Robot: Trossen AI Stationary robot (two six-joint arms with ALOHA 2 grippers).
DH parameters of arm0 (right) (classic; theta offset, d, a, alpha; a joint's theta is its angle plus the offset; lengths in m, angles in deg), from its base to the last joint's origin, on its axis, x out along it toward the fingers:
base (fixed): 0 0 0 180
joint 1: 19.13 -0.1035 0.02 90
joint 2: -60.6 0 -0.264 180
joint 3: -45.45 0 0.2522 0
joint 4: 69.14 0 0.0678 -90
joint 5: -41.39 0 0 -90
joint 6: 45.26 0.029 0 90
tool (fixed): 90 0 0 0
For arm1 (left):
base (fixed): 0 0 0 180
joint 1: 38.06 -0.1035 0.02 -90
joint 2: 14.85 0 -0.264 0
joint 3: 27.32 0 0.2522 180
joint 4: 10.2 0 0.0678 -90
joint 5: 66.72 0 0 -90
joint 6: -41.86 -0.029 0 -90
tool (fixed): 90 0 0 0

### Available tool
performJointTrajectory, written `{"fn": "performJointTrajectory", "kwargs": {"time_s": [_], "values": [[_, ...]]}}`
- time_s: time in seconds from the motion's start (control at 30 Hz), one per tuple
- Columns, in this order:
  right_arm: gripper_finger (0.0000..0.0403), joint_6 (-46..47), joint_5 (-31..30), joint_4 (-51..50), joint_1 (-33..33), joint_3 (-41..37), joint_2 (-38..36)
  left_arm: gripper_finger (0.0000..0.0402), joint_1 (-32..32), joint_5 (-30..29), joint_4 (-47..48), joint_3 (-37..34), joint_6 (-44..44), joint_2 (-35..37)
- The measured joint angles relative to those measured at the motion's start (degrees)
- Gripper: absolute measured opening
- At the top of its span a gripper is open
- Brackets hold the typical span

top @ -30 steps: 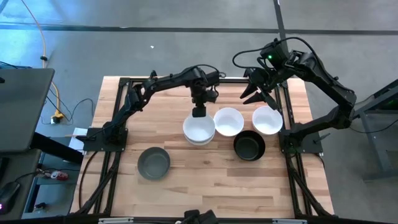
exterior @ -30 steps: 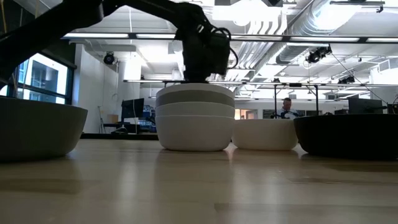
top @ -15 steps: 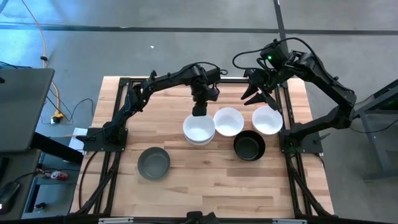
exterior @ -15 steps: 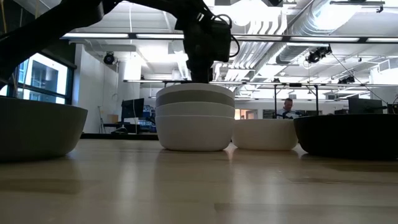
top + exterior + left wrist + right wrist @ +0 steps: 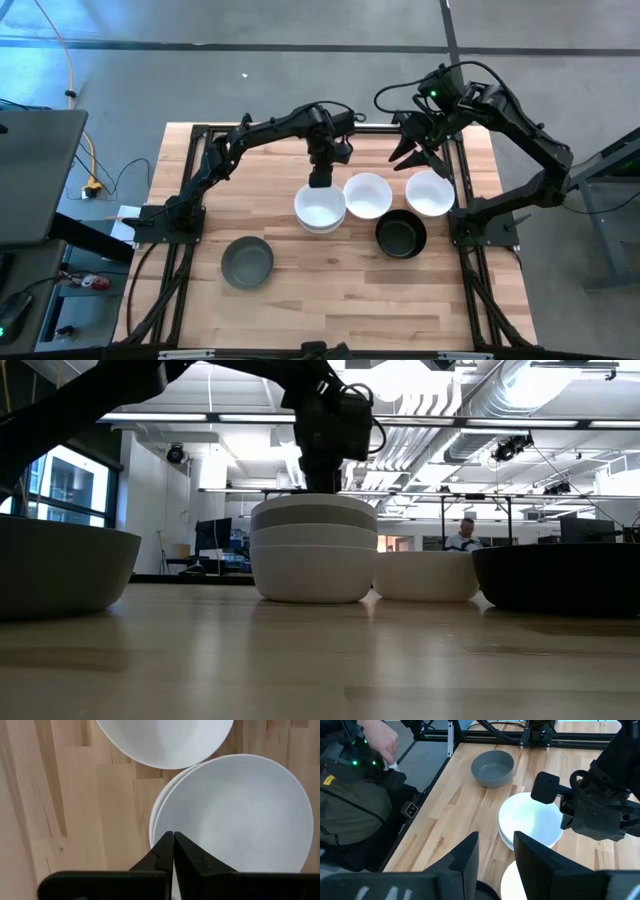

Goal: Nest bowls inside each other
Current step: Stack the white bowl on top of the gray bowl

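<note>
Left hand [image 5: 320,180] pressed together, empty, hovering at the far rim of the nested stack of round bowls [image 5: 320,208] mid-desk: glossy white on top, a grey band showing in the side of the stack. Two single glossy white bowls [image 5: 367,194] [image 5: 430,192] sit right of it in a row, first one touching the stack. Black bowl [image 5: 401,235] just in front of those. Matte grey bowl [image 5: 247,262] alone front-left, bare wooden desk [image 5: 330,290] around it. Right hand [image 5: 415,150] spread, empty, above the far right edge.

An open-plan lab — exposed ceiling ducts [image 5: 480,405], desk monitors [image 5: 215,532], a grey concrete floor [image 5: 300,80].
</note>
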Motion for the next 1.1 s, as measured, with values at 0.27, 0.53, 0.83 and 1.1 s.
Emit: {"fn": "performJointTrajectory", "kwargs": {"time_s": [0.27,0.53,0.83,1.1], "values": [[0.0112,-0.9,1.6,-0.5,0.0,0.0,0.0,0.0,0.0,0.0,-0.1,0.0,0.2,-0.1],[0.0112,-0.9,1.6,-0.4,0.0,0.0,0.0,0.0,0.5,0.0,-1.6,-1.8,-0.1,-0.5],[0.0112,-0.9,1.8,-0.4,0.0,0.0,0.0,0.0,0.4,0.0,-2.4,-1.8,-0.4,-0.5],[0.0112,-0.9,2.2,-0.4,0.0,0.0,0.0,0.0,0.3,0.3,-2.7,-1.7,-0.4,-2.5]]}}
